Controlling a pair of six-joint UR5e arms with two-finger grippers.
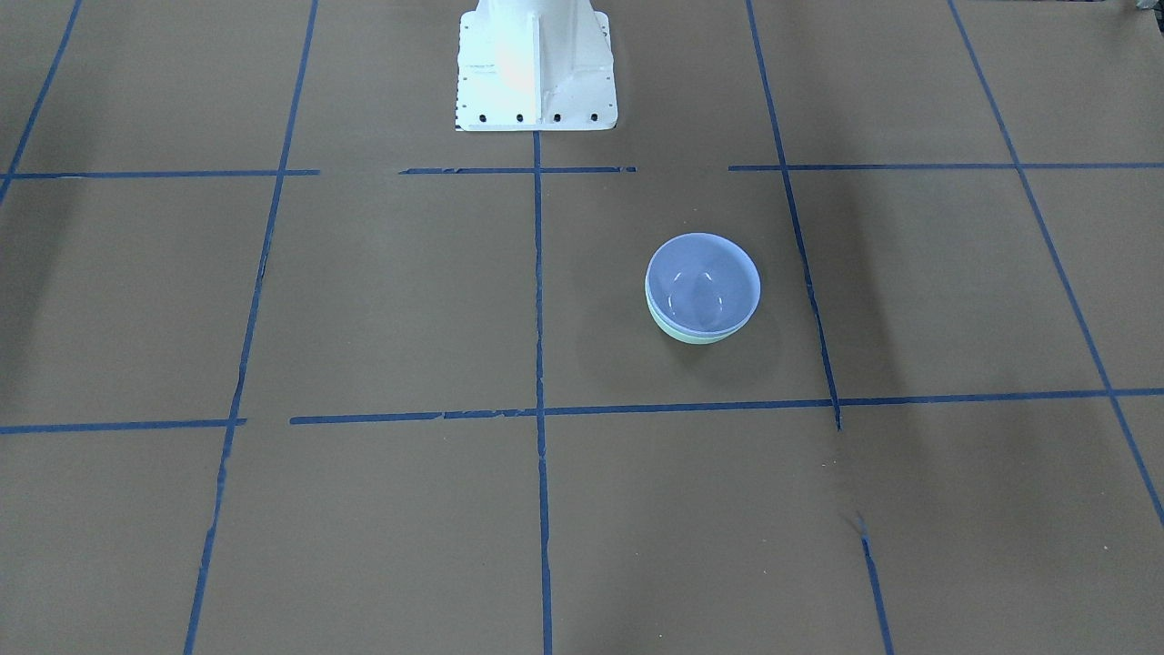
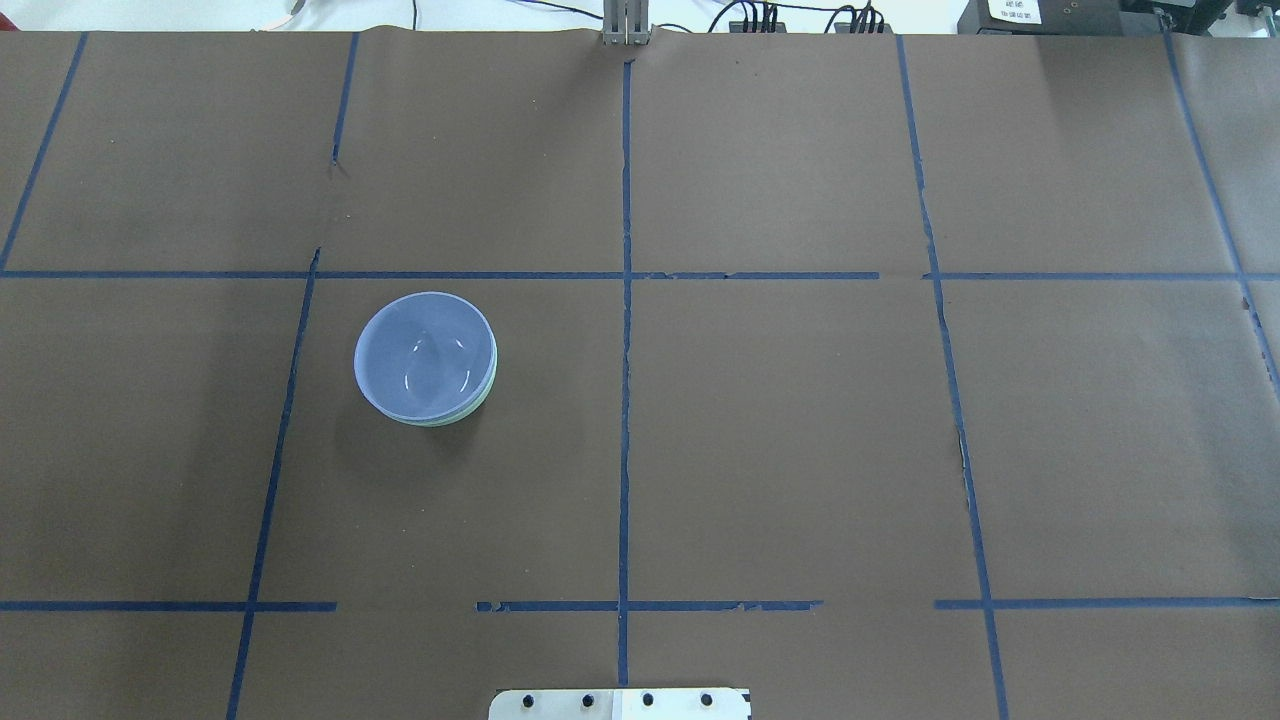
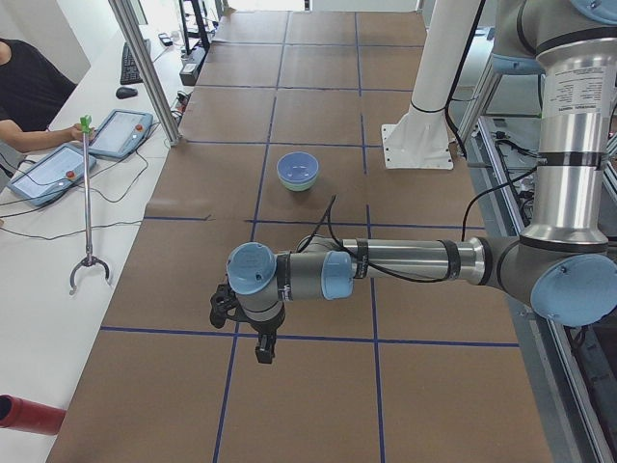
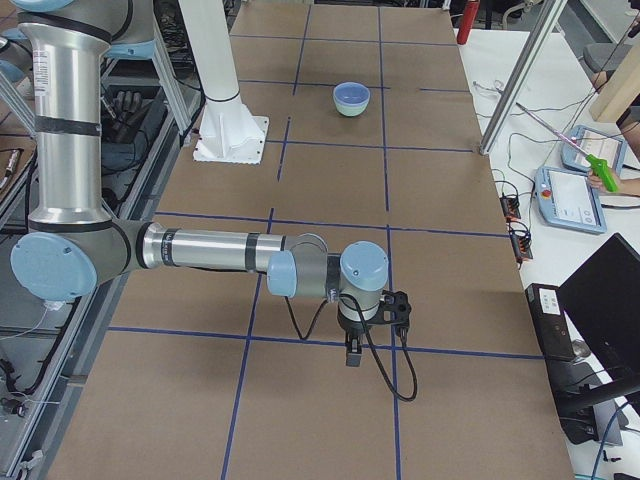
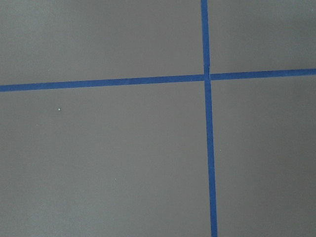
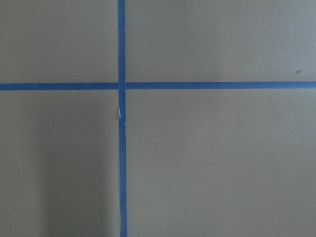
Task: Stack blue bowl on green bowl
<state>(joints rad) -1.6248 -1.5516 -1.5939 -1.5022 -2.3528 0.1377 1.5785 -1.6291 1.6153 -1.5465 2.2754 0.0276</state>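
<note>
The blue bowl (image 1: 702, 282) sits nested inside the green bowl (image 1: 688, 335), of which only a thin mint edge shows beneath it. The stack stands upright on the brown table, left of centre in the overhead view: blue bowl (image 2: 425, 350), green bowl (image 2: 458, 417). It also shows in the side views (image 3: 298, 169) (image 4: 351, 96). My left gripper (image 3: 261, 349) hangs over the table far from the bowls, seen only in the exterior left view. My right gripper (image 4: 352, 352) shows only in the exterior right view. I cannot tell whether either is open or shut. Both wrist views show only table and blue tape.
The white foot of a post stands at the table's edge. Blue tape lines grid the brown table (image 2: 800, 420). In the exterior left view a person holds a grabber tool (image 3: 87, 203), and tablets (image 3: 125, 130) and a red cylinder (image 3: 24, 413) lie on the white side bench. A metal post (image 3: 145, 68) stands there.
</note>
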